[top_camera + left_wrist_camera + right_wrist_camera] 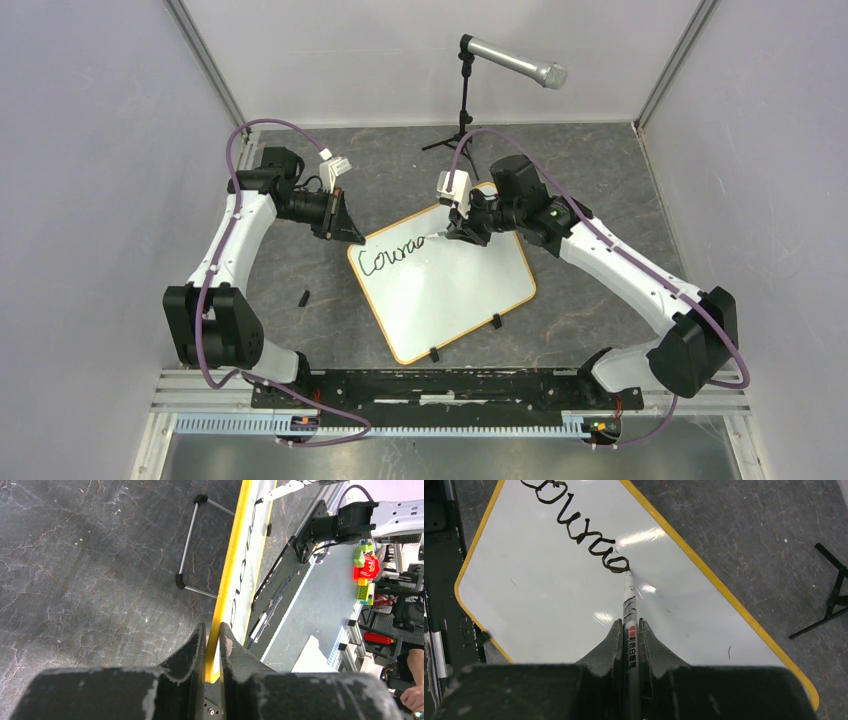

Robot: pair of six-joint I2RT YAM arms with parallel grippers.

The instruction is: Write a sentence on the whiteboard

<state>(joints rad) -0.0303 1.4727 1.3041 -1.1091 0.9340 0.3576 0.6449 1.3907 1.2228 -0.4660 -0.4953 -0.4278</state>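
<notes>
Right gripper (630, 630) was clamped narrowly on marker (629, 597), long axis pointing up-frame. Tip touched whiteboard (455, 300), centre frame, ending the sentence (392, 257), 1 word unfinished. Left gripper (212, 632) pinched the board's upper-left rim.

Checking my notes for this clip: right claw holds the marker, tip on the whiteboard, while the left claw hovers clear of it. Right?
No. The left claw pinches the rim of the whiteboard, as the left wrist view shows. The right claw does hold the marker, tip on the whiteboard.
</notes>
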